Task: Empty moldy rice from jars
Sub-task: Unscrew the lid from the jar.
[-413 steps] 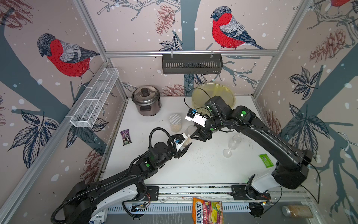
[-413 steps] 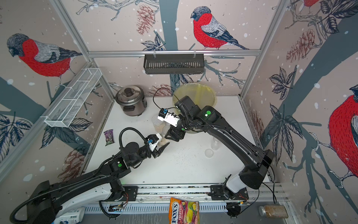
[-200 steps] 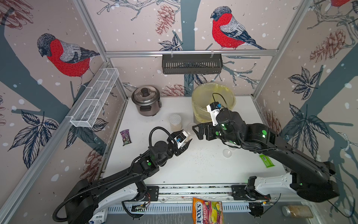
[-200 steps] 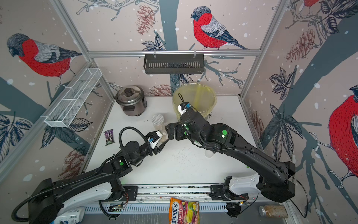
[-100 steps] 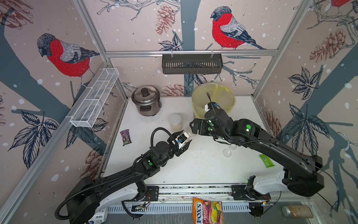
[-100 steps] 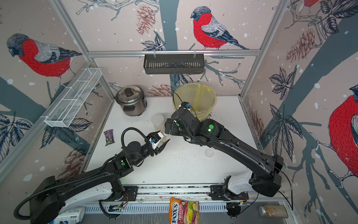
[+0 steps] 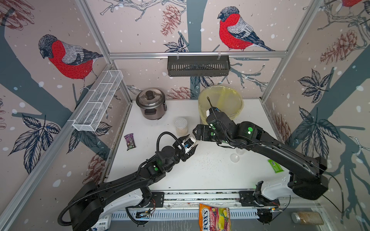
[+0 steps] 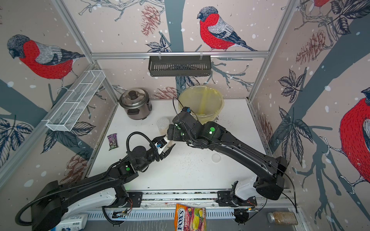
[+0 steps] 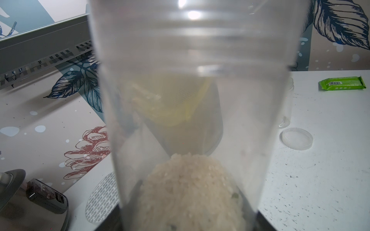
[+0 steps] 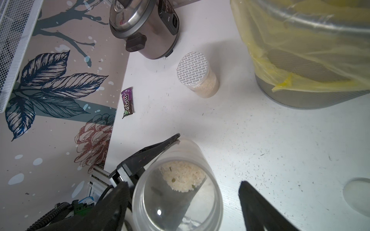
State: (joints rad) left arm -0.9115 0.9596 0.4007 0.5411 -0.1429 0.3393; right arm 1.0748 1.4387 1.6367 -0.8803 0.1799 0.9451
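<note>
My left gripper [image 7: 188,144] is shut on a narrow clear jar [image 10: 178,190], held tilted above the table with its clear lid on. A small clump of moldy rice [image 10: 183,176] with green specks lies at the jar's bottom, and it also shows as rice [image 9: 190,190] in the left wrist view. My right gripper [image 10: 180,208] stands open around the lid end, with a gap on one side. The wider jar [image 7: 181,126] with a silver dotted lid stands upright behind them and holds rice. A third jar [image 9: 285,104] stands open beside its loose lid [image 9: 297,138].
The big bin with a yellow bag [image 7: 220,102] stands at the back right, just behind my right arm. A rice cooker [image 7: 151,104] sits at the back left. A purple candy packet [image 7: 130,141] lies at the left and a green packet [image 7: 275,166] at the right.
My right arm has swung its wrist round and brought its gripper left onto the lid end of the held jar, its jaws widening a little. The left arm has stayed almost still.
</note>
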